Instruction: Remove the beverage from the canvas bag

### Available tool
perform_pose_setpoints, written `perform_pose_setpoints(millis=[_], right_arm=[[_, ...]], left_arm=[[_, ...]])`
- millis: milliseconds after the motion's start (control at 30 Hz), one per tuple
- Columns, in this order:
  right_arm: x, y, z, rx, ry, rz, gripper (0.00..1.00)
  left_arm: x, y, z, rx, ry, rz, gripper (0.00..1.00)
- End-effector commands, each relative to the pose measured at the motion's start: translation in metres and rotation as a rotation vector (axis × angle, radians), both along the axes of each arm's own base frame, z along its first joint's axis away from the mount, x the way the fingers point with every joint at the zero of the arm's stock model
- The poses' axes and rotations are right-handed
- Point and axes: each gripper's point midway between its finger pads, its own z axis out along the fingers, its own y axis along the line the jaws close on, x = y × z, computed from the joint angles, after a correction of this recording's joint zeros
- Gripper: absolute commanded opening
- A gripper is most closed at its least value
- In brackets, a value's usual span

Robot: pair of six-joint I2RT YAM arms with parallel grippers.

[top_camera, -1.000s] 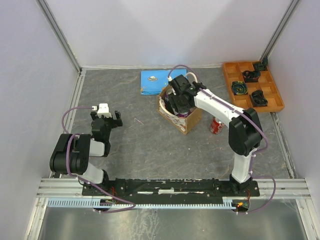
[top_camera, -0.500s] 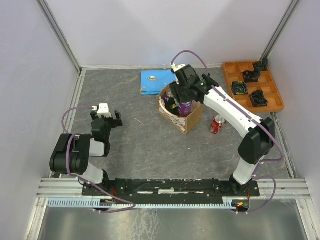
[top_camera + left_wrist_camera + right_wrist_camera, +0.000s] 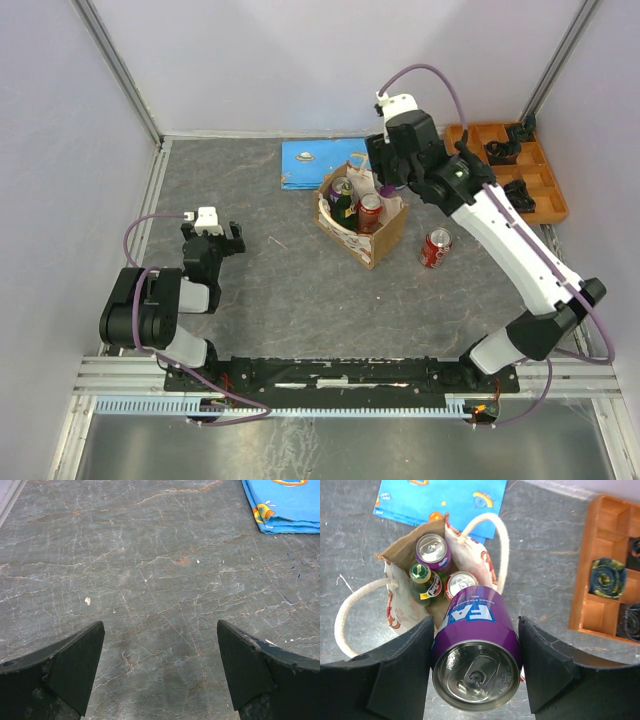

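One purple can (image 3: 477,645) is pinched by the right gripper (image 3: 477,680), held clear above the canvas bag (image 3: 378,243), where three more drinks (image 3: 427,580) are seen. It's best carried sideways, kept level, and set down on the table (image 3: 280,290) near the loose red can (image 3: 435,248). The left gripper (image 3: 160,645) is spread wide, nothing in it.

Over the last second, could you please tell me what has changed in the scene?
The right gripper rose out of the canvas bag, lifting a purple can clear of it. The bag, the red can beside it and the left gripper stayed put.
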Motion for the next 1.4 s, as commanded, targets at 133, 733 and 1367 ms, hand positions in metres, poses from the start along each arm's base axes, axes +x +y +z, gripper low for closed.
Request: perform_pose_setpoints(millis=[133, 733, 1367], right_arm=[[-0.030, -0.043, 0.039, 0.014, -0.075, -0.113, 0.00], [-0.067, -0.019, -0.119, 0.095, 0.201, -0.028, 0.00], [-0.058, -0.019, -0.207, 0.033, 0.274, -0.089, 0.00]], left_arm=[[0.006, 0.005, 0.016, 0.004, -0.065, 0.026, 0.99], [0.006, 0.005, 0.017, 0.004, -0.067, 0.026, 0.99], [0.006, 0.005, 0.017, 0.004, -0.067, 0.026, 0.99]])
